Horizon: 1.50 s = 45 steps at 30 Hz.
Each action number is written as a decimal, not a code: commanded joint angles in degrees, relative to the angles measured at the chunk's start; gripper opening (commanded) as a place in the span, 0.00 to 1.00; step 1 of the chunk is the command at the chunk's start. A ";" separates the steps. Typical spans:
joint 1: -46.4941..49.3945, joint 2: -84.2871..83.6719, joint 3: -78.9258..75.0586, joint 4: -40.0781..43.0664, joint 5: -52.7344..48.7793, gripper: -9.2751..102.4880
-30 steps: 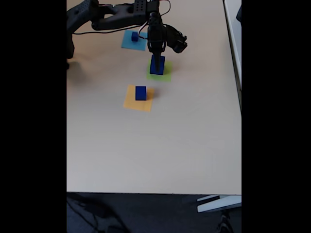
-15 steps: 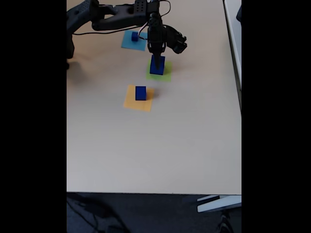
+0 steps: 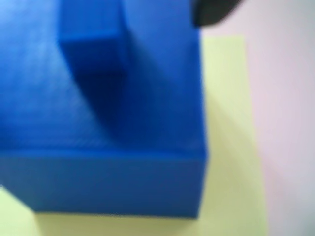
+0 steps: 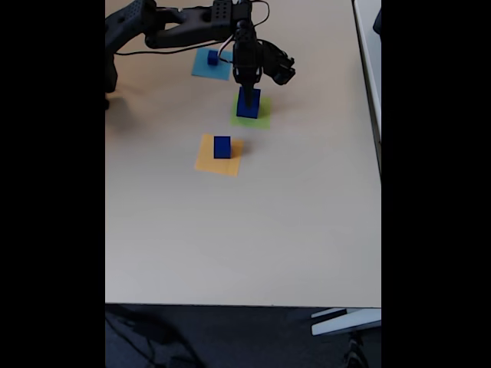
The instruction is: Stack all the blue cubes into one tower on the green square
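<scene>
Hovering over large blue cube on green square: gripper; small cube on top; jaw opening unclear.

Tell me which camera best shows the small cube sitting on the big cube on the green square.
The wrist view: the small cube sits close up on the big cube, its edges soft, over the green square. In the fixed view the gripper is right above the stack and hides that top cube.

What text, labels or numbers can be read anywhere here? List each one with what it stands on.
None. The blue cubes, the green square, the orange-yellow square, the light-blue square, the table and the arm show plain surfaces in the fixed view; the wrist view is too blurred to show any fine print.
</scene>
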 commanded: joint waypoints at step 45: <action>0.70 0.09 -2.72 -0.88 -0.53 0.18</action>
